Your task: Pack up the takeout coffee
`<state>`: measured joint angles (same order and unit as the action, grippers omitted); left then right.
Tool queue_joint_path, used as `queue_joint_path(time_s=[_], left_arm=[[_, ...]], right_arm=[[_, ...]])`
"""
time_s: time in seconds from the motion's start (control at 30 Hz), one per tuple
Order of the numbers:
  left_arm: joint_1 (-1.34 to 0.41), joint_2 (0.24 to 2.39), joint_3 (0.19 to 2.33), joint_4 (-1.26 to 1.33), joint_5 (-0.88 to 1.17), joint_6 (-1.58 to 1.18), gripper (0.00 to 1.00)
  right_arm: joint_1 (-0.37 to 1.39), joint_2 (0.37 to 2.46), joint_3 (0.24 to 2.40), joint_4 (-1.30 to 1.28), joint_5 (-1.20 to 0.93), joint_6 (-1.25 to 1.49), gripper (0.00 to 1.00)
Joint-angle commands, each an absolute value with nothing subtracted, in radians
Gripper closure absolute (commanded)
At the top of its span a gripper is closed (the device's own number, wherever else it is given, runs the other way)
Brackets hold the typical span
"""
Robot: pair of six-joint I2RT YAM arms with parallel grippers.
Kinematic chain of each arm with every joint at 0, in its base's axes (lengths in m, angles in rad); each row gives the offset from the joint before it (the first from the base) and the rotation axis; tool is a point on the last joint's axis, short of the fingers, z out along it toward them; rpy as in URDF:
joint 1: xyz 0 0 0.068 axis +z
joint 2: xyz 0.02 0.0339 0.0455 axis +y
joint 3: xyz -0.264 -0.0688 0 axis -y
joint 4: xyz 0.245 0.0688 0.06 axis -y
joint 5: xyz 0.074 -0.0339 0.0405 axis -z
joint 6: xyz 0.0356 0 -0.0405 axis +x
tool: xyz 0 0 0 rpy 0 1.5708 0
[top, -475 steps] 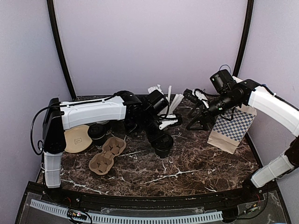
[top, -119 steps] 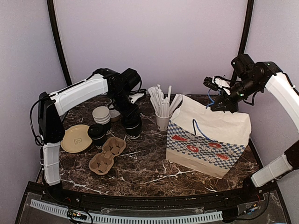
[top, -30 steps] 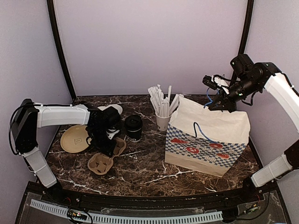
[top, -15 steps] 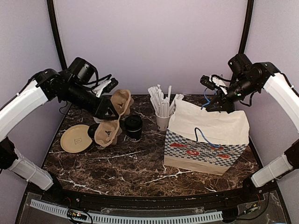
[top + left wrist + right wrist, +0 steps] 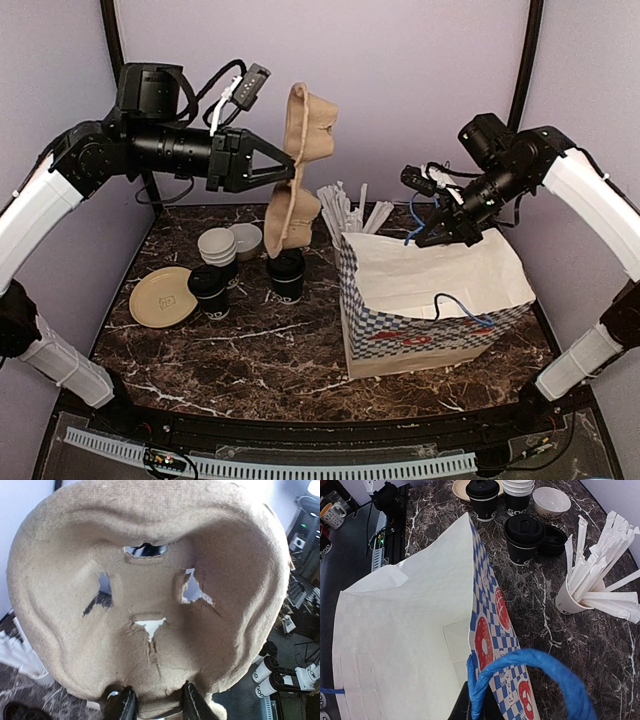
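Lidded cups (image 5: 522, 537) (image 5: 482, 500) — two; left end effector (image 5: 156, 706) clamps one carrier (image 5: 305, 125), right end effector (image 5: 475, 712) pinches bag handle (image 5: 545, 665).

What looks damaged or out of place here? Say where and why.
The cardboard cup carrier, pinched by the left arm's fingers, hangs on edge high above the table, not flat. Close up, its cup well shows ragged tears around the flaps.

Dark marble bench (image 5: 300, 350): paper bag (image 5: 430, 320) standing at three o'clock, takeout coffee (image 5: 286, 275) near centre, straw cup (image 5: 567, 602) at twelve, tan plate (image 5: 163, 297) at nine.
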<state>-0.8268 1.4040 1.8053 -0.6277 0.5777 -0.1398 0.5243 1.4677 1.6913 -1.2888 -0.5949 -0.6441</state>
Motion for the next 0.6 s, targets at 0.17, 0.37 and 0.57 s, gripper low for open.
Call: queue_joint_path(time_s=[0.17,0.37,0.57], left_arm=[[-0.956,1.601,1.907,-0.314,0.743,-0.065,0.66],[-0.994,1.712,1.959,-0.384,0.644,0.039,0.66],[-1.047,1.761,1.987,-0.511,0.557,0.142,0.66]], right_arm=[[0.544,1.524,1.819,-1.303,-0.701,-0.602,1.00],[0.547,1.566,1.866,-1.326,-0.747,-0.594,1.00],[0.559,1.603,1.895,-1.372,-0.832,-0.607,1.00]])
